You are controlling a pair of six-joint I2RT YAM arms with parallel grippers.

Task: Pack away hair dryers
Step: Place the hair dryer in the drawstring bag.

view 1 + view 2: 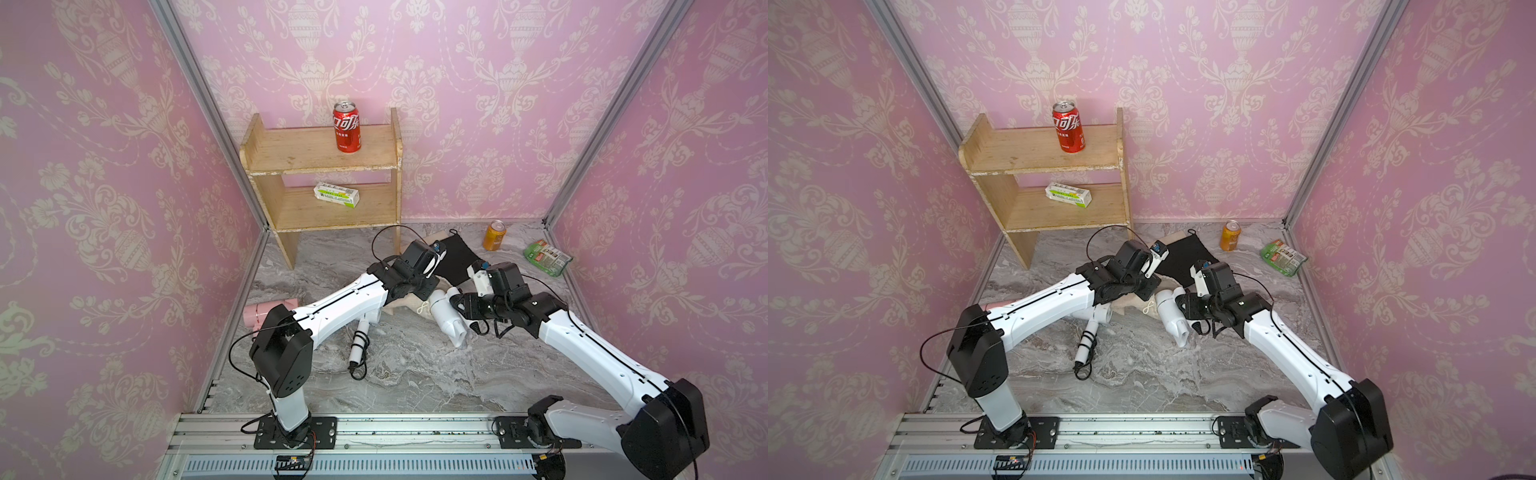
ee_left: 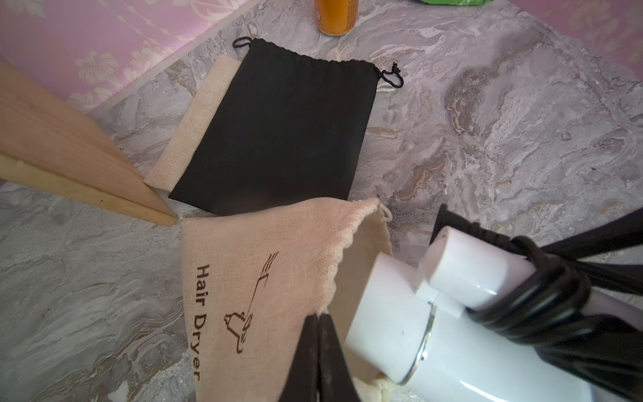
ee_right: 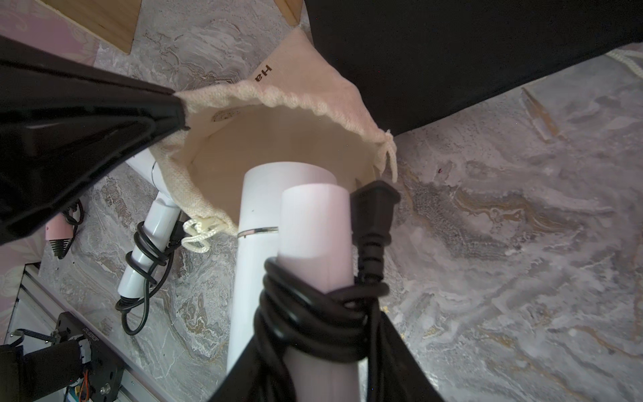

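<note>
Got the right hand (image 3: 320,327) grasping the white hair dryer (image 3: 278,195) by its folded handle (image 3: 313,222), nose just at the beige pouch (image 2: 243,261) mouth, a touch to 3 o'clock of centre on the surface (image 1: 415,382). Got the left hand (image 2: 319,318) clenched on the pouch rim, propping it open. Looks light, stiff, slick plastic, so probably best gripped over the black cord (image 3: 313,306). Leaves the second white dryer (image 1: 357,345) at 8 o'clock and the pink dryer (image 1: 270,313) way out at 9.

The hair dryer (image 3: 264,215) pokes into the pouch (image 3: 313,80), shelf (image 1: 291,158) behind.

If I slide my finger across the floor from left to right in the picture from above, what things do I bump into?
Pink hair dryer → second white hair dryer → white hair dryer → orange can → green packet.
</note>
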